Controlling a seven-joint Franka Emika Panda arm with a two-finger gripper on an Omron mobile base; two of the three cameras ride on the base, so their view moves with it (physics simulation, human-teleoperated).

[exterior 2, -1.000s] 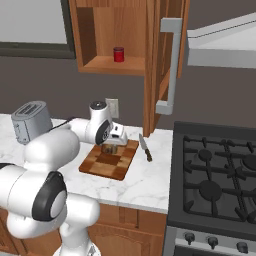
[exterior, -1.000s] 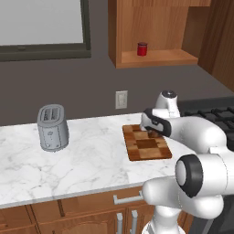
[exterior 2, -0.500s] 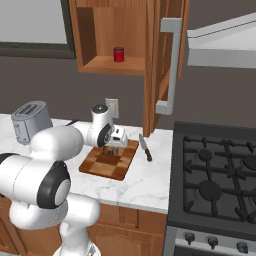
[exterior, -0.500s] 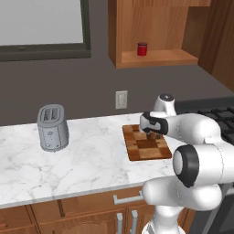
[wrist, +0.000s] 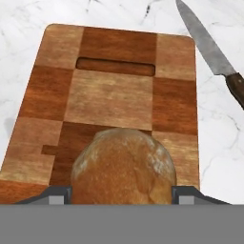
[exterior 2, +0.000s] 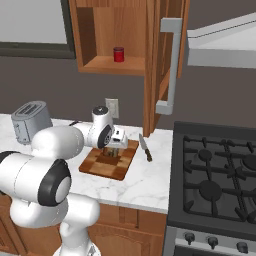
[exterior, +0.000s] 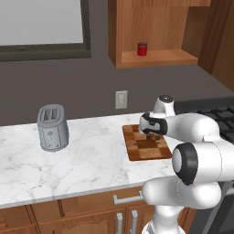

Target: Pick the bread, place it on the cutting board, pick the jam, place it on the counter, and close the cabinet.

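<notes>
On the one cutting board [wrist: 119, 95], the pincer [wrist: 122, 193] grips one bread [wrist: 124, 167] (knife [wrist: 209, 52] beside).

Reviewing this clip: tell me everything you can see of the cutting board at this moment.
The cutting board is a rectangular wooden block board, checkered in light and dark brown, with rounded corners and a slot-shaped handle recess near one short end. It lies flat on the white marble counter, below the open cabinet, with a knife lying beside it on the marble, apart from it. The bread is over its middle, between the fingers of the gripper; whether it rests on the wood cannot be told.
</notes>
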